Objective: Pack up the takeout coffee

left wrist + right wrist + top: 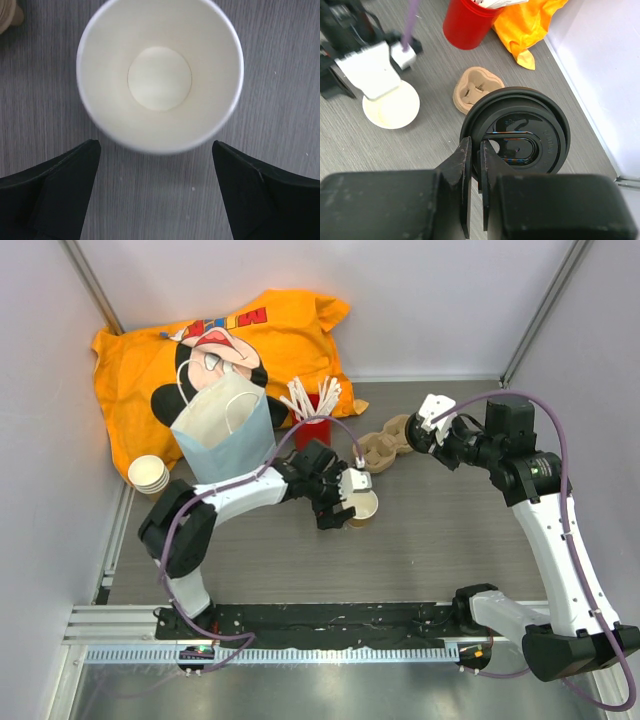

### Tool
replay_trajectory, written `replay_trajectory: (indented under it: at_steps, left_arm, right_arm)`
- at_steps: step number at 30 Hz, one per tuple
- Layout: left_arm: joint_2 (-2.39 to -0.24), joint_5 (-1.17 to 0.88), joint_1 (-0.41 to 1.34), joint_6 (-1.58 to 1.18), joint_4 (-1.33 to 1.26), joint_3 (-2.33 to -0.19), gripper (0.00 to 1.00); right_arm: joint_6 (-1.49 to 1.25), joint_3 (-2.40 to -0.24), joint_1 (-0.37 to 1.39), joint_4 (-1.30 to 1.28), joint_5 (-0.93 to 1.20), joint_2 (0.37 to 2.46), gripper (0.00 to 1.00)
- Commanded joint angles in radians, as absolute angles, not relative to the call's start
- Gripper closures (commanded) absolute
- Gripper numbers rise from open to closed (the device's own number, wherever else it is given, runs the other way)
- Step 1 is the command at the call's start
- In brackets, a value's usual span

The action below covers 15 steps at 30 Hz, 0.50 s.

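The cup [160, 75] stands upright in the middle of the worktop, lidless and empty inside. The left gripper [156, 150] hangs over it with jaws wide. Its fingertips are just short of the rim and grip nothing.

Farther off, toward the right edge, the right gripper [475, 150] is pinched narrow on the rim of the lid [520, 135]. The lid is held clear of the worktop. Beyond it lies the carrier [477, 90], then the red cup [467, 22], with the bag [225, 430] toward the far left corner.

The step in hand looks like lidding, before any packing. The next move calls for carrying the lid across to the cup, setting it level and centred on the rim, and pressing it down, likely with the left gripper steadying the cup.
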<state>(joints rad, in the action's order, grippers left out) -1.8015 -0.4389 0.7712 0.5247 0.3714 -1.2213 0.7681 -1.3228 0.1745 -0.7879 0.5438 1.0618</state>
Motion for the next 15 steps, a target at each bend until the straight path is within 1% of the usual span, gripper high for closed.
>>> replay_trajectory:
  at_steps: [1, 3, 7, 11, 13, 14, 15]
  left_arm:
    - [-1.617, -0.437, 0.721, 0.485, 0.335, -1.143, 0.00]
    - [-1.551, -0.437, 0.706, 0.457, 0.318, -1.109, 0.00]
    - [-1.477, -0.462, 0.620, 0.278, 0.253, -1.066, 0.00]
    - [-1.468, -0.515, 0.555, 0.177, 0.296, -1.117, 0.00]
    - [-1.491, -0.555, 0.528, 0.164, 0.322, -1.157, 0.00]
    - [-1.499, -0.569, 0.519, 0.116, 0.316, -1.161, 0.00]
    - [-1.511, -0.621, 0.496, 0.097, 0.313, -1.173, 0.00]
  right_arm:
    - [0.773, -1.341, 0.170, -0.773, 0.525, 1.068, 0.99]
    - [0.782, -1.342, 0.170, -0.795, 0.519, 1.083, 0.99]
    - [0.821, -1.345, 0.176, -0.866, 0.538, 1.120, 0.99]
    - [0.842, -1.350, 0.222, -0.931, 0.558, 1.163, 0.99]
    - [0.844, -1.339, 0.258, -0.943, 0.549, 1.186, 0.99]
    - [0.842, -1.333, 0.299, -0.946, 0.539, 1.193, 0.99]
    - [0.841, -1.328, 0.320, -0.946, 0.528, 1.200, 0.99]
